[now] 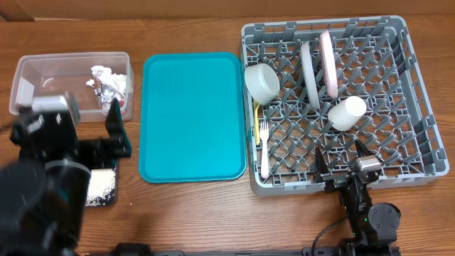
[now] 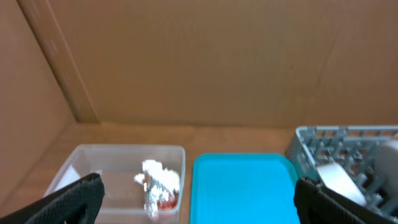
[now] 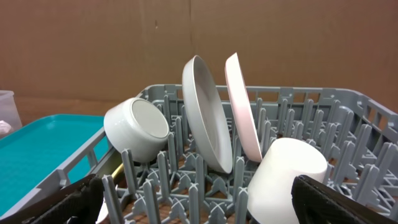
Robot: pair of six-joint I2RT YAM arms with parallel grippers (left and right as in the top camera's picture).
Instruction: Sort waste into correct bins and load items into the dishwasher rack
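- Waste, tub: a crumpled white paper napkin (image 2: 159,174) and crinkled red-and-silver wrappers (image 2: 163,200) are seen lying together in the clear rectangular plastic tub (image 1: 23,85), toward its right end.
- Waste, tray: loose white rice-like grains (image 1: 100,183) are noted in the shallow black rectangular tray (image 1: 113,200), on the table nearer than the tub. The tray is partly covered by the left arm.
- Rack: the large square grey plastic dishwasher rack (image 1: 419,85) is set at the right of the table.
- Plates: the pale grey round plate (image 1: 309,75) and the pale pink round plate (image 1: 328,62) are held on edge between the pegs, side by side, both slightly tilted.
- Small items: the small cream bowl (image 1: 261,82) is tipped on its side at the rack's left rim. The small white cup (image 1: 347,112) is tipped among the pegs just in front of the plates.
- Cutlery: the yellow spoon (image 1: 257,119) and the white fork (image 1: 264,151) are laid lengthwise along the left edge, just beside each other.
- Flat teal plastic tray (image 1: 192,117): placed between tub and rack.
- Left gripper (image 2: 199,185): fingers are spread wide and nothing is held. It is positioned at the tub's near side.
- Right gripper (image 1: 340,156): fingers are spread and nothing is held. It is positioned over the rack's near rim, apart from the cup.
- Surroundings: a wooden table (image 1: 199,213) is backed by a brown cardboard wall (image 2: 199,62).
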